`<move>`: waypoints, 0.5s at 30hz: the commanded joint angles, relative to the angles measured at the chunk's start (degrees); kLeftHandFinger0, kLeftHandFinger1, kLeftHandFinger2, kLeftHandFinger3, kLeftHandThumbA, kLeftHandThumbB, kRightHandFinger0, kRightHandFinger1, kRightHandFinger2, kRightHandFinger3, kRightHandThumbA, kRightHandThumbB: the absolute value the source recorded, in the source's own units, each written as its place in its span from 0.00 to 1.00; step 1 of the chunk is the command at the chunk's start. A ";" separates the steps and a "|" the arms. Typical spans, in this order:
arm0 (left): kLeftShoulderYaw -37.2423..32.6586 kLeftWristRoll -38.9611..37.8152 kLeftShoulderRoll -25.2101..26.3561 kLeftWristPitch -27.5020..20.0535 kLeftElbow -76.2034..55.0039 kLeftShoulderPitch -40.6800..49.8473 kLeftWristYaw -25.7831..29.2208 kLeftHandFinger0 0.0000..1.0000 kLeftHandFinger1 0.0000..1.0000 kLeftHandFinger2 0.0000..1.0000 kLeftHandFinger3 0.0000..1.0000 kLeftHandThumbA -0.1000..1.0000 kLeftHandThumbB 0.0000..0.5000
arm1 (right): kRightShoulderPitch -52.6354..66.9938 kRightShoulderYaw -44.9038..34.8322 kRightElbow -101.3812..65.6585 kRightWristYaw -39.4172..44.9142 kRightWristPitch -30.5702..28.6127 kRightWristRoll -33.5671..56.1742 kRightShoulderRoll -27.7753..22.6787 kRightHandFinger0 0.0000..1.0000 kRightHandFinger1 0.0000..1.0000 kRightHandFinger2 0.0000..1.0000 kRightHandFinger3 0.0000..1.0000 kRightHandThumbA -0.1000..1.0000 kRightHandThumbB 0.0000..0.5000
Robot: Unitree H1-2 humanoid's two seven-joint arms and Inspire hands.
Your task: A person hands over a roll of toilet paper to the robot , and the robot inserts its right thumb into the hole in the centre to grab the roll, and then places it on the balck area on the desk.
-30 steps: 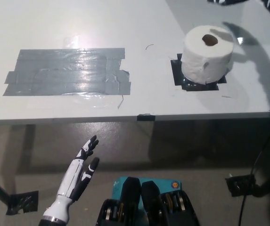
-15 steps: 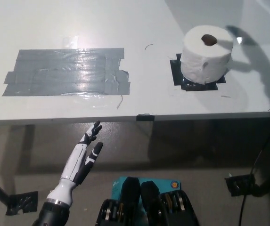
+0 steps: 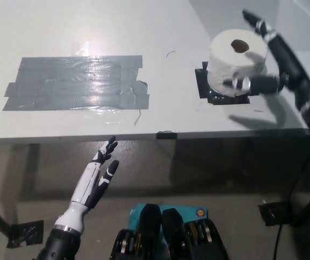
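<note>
Head view. The roll (image 3: 237, 62) stands upright on the black patch (image 3: 204, 85), hole facing up, near the desk's (image 3: 160, 32) right end. The patch's corners show past the roll's base. The desk's front edge runs across mid-picture, with bare surface between it and the patch. A grey tape area (image 3: 76, 84) lies well apart on the left.

The right hand (image 3: 271, 59) is spread open just beside the roll, holding nothing. It was mostly out of view in the earlier frames.

The left hand (image 3: 96, 176) rests open below the desk edge, slightly higher than before.
</note>
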 commanded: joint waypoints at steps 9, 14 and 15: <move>1.19 -1.98 0.60 -3.68 -0.53 -3.47 2.74 1.00 1.00 1.00 1.00 1.00 0.29 | 19.43 -5.55 -42.88 -5.14 0.02 9.63 7.03 1.00 1.00 1.00 1.00 1.00 0.48; 1.16 -2.59 0.44 -3.79 -0.25 -2.70 2.35 1.00 1.00 1.00 1.00 1.00 0.30 | 23.29 -6.88 -34.96 -5.20 -3.87 10.42 7.88 1.00 1.00 1.00 1.00 1.00 0.43; 1.15 -2.61 0.40 -3.87 -0.23 -2.55 2.38 1.00 1.00 1.00 1.00 1.00 0.30 | 23.62 -6.97 -33.64 -4.98 -4.29 10.62 8.01 1.00 1.00 1.00 1.00 1.00 0.44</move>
